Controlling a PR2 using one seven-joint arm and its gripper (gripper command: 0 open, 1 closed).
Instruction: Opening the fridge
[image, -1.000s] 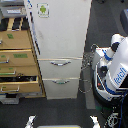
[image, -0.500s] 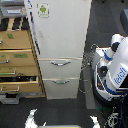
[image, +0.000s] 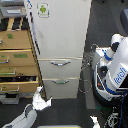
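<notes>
The tall white fridge (image: 60, 35) stands in the middle of the exterior view, its large upper door closed, with a small green-emblem sticker (image: 43, 9) at the top. Below are two closed drawers with silver bar handles, the upper handle (image: 60, 63) and the lower handle (image: 61, 81). My gripper (image: 42, 100) reaches up from the bottom edge on a grey arm (image: 22, 120). It sits just below and to the left of the fridge's lower left corner. Its white fingers (image: 37, 97) look spread apart and hold nothing.
A tan wooden drawer cabinet (image: 17, 55) stands against the fridge's left side with drawers pulled out. A white and blue rounded robot body (image: 114, 67) with cables stands to the right. Another white tip (image: 94, 121) shows at the bottom edge.
My gripper has risen from the bottom edge of the view toward the fridge's lower left corner. The fridge doors and drawers have not moved.
</notes>
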